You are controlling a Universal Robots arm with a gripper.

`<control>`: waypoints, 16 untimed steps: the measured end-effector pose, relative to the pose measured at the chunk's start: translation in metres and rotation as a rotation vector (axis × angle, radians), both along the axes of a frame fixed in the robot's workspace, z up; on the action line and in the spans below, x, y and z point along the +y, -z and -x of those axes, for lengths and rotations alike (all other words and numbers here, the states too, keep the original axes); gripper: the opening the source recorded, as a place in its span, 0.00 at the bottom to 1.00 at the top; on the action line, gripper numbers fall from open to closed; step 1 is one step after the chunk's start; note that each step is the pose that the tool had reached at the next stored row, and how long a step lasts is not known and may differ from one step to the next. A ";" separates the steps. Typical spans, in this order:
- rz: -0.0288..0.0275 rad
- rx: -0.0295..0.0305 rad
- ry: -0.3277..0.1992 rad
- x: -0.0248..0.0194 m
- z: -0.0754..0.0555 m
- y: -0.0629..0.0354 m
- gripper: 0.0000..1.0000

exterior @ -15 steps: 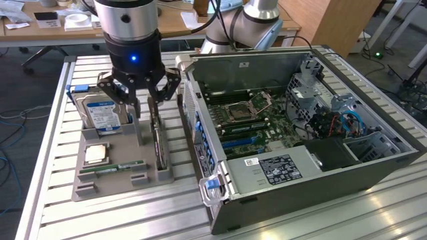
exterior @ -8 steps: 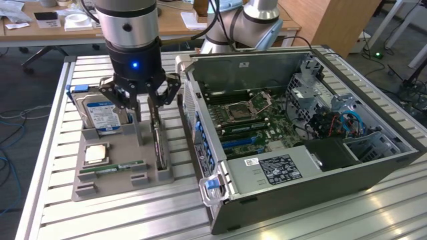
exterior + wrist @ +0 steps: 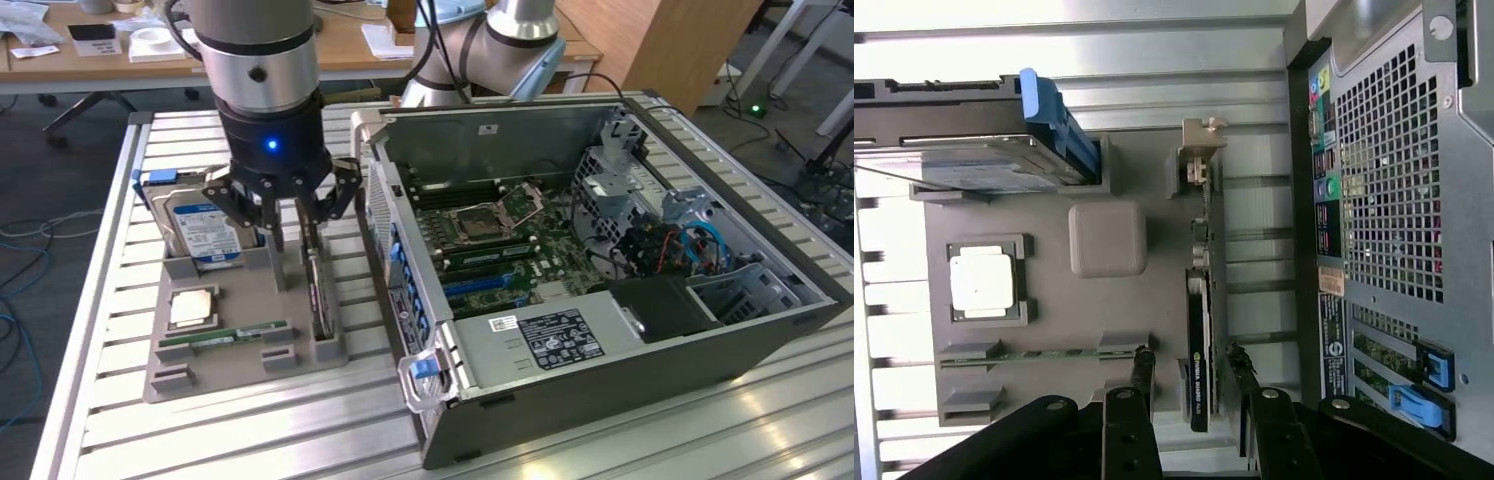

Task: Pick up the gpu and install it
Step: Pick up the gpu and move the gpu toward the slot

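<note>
Gripper left of centre in the exterior view, fingers spread apart either side of the gpu, card standing on edge in grey tray, open computer case just beside, centre-right.

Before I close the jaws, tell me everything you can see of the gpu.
The gpu is a thin flat card standing on edge in a slot of the grey tray. Seen edge-on, it looks dark, with a greenish board edge and a silver metal bracket at one end. The open gripper straddles it, one finger on each side with gaps showing, so only the tray appears to touch it.
</note>
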State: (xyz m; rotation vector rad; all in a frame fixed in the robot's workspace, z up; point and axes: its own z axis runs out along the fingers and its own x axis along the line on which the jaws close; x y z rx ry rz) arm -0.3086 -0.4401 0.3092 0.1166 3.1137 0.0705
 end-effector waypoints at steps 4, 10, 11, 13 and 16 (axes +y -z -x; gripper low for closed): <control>0.0000 0.0000 0.000 0.0000 0.000 0.0056 0.42; 0.0002 0.0003 0.000 0.0000 0.000 0.0090 0.42; 0.0001 0.0002 0.000 0.0000 0.000 0.0091 0.42; -0.0019 -0.0001 0.000 0.0000 0.000 0.0093 0.42; -0.0033 0.0000 0.000 0.0000 -0.003 0.0094 0.42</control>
